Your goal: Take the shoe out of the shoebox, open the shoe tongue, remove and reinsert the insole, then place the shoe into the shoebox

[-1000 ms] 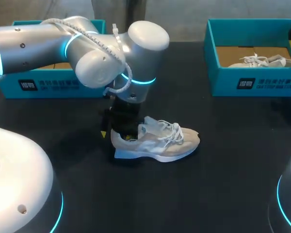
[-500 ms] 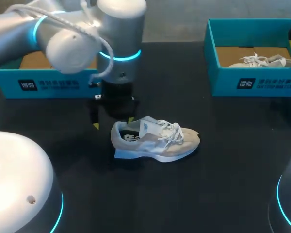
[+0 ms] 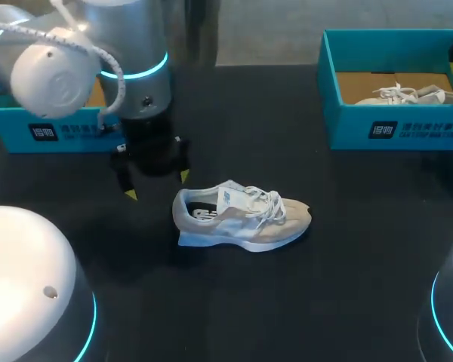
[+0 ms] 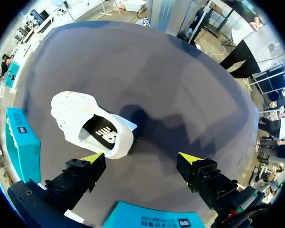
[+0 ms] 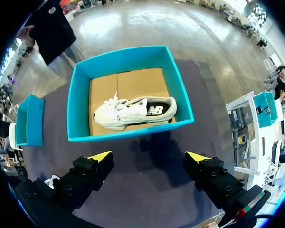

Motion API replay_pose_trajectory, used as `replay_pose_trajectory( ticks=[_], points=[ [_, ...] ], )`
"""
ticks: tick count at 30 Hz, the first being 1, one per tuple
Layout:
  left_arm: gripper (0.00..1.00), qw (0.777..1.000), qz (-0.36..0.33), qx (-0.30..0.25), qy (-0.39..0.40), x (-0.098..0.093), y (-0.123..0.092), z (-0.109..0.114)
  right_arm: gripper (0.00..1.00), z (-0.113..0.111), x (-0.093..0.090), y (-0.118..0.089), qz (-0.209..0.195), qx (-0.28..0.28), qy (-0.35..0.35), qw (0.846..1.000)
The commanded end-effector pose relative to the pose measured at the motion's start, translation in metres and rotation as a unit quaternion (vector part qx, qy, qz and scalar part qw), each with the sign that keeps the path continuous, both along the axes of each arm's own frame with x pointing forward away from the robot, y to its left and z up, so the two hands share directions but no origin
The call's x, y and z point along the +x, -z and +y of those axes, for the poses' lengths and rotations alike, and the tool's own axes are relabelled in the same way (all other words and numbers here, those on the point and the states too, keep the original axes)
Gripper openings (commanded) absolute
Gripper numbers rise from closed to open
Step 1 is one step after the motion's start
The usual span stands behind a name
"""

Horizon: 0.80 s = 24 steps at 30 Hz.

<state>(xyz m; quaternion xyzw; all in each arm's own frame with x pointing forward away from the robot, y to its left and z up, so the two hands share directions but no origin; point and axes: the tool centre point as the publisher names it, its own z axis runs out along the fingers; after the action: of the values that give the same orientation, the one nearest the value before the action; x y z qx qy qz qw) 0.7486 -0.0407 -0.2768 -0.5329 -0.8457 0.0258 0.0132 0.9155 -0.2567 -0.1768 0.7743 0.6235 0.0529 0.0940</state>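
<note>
Fingers point(image 4: 80, 173) of the left gripper point(image 3: 157, 185) stand wide apart and hold nothing. It hangs over the table point(image 3: 302, 302), near the shoe point(image 3: 241, 219) at its ten o'clock, not touching it. The shoe lies on its sole in the middle of the table, toe toward three o'clock, with a white logo on the dark insole point(image 4: 104, 133). The right gripper point(image 5: 148, 156) is also wide open and empty. Ahead of it is the right box point(image 5: 128, 135), at the table's two o'clock, holding a second shoe point(image 5: 133, 110). The left box point(image 3: 60, 132) is at ten o'clock. Both boxes carry black print on the side.
</note>
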Motion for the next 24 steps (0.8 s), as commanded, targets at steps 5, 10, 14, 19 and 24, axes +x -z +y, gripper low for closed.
replay_pose_trajectory(
  ticks=[5,10,14,19,24],
  points=[
    [1.00,0.999,-0.016,-0.029,-0.001,-0.0031,0.0015,0.0044,1.00,0.0003,-0.0007,0.0004,-0.001,0.000,0.000,1.000],
    [1.00,0.999,-0.016,-0.029,-0.001,-0.0031,0.0015,0.0044,1.00,0.0003,-0.0007,0.0004,-0.001,0.000,0.000,1.000],
    [1.00,0.999,-0.016,-0.029,-0.001,-0.0031,0.0015,0.0044,1.00,0.0003,-0.0007,0.0004,-0.001,0.000,0.000,1.000],
    [1.00,0.999,-0.016,-0.029,-0.001,-0.0031,0.0015,0.0044,1.00,0.0003,-0.0007,0.0004,-0.001,0.000,0.000,1.000],
    [1.00,0.999,-0.012,-0.035,-0.015,-0.0030,-0.0010,0.0050,1.00,0.0003,-0.0007,0.0004,-0.001,0.000,0.000,1.000]
  ],
)
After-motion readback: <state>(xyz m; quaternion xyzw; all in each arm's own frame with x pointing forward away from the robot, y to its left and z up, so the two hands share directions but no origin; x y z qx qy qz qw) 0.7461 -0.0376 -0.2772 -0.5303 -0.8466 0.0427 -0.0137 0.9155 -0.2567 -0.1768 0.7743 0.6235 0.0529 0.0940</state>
